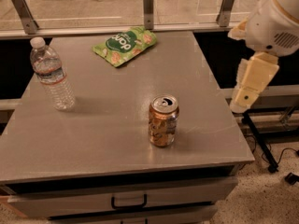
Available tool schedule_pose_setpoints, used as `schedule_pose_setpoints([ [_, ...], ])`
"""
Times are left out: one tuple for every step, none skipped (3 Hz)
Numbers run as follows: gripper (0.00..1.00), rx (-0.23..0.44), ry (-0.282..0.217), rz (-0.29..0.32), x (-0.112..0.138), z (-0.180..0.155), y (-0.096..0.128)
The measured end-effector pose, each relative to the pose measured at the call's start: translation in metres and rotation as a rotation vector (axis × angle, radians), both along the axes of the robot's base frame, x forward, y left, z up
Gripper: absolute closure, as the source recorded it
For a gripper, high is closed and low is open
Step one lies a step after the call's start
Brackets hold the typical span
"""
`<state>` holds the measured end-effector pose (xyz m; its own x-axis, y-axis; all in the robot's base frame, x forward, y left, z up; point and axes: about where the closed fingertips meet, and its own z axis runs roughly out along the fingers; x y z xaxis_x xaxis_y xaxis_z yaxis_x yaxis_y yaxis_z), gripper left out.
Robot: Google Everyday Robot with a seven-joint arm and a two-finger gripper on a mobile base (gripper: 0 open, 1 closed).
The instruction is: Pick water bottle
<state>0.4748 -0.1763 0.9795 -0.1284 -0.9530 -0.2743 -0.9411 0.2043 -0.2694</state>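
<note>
The water bottle (52, 75) is clear ribbed plastic with a white cap and a white-and-red label band. It stands upright near the left edge of the grey table (117, 139). My gripper (252, 83) is a cream-coloured piece hanging off the arm at the right, beyond the table's right edge and above floor level. It is far from the bottle and holds nothing that I can see.
A bronze drink can (163, 121) stands upright right of the table's middle, towards the front. A green snack bag (124, 45) lies at the back. A railing with metal posts (148, 8) runs behind the table. A drawer handle (129, 202) is below the front edge.
</note>
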Motion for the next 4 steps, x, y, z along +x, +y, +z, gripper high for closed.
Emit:
schedule_pose_setpoints([
  [0.0, 0.101, -0.047, 0.128, 0.044, 0.008, 0.071],
  [0.0, 0.252, -0.039, 0.236, 0.068, 0.007, 0.157],
  [0.0, 0.252, -0.039, 0.237, 0.067, 0.007, 0.157],
  [0.0, 0.346, -0.041, 0.294, 0.08, -0.002, 0.196],
])
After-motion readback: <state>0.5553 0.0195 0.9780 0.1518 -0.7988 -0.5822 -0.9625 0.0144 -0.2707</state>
